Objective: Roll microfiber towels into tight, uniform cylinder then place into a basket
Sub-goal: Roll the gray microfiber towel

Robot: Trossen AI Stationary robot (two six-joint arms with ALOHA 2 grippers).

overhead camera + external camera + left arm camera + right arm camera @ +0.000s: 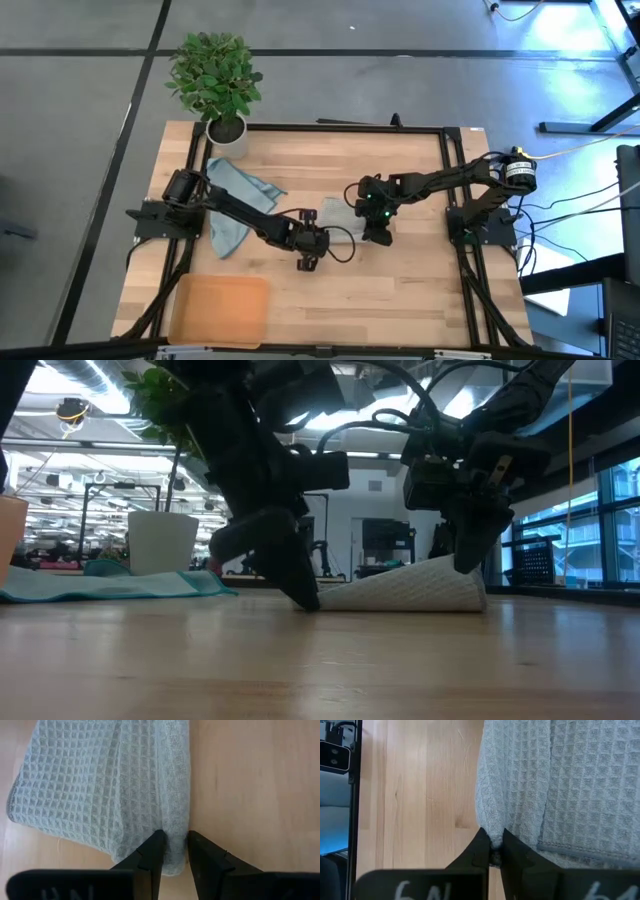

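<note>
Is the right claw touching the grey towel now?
Touching. The right wrist view shows the right claw pinching the rolled edge of the grey towel between its fingers.

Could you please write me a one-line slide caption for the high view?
Right gripper pinches the grey towel mid-table, left still part open around its edge; orange basket waits empty.

Grey waffle towel point(338, 217) mostly hidden under both arms in high view; only small patch shows between them. Left gripper point(172, 842) and right gripper point(492, 840) bases cut off at 6 o'clock edge of wrist views. Basket point(220, 310) barely visible in low view (orange sliver, 9 o'clock edge).
</note>
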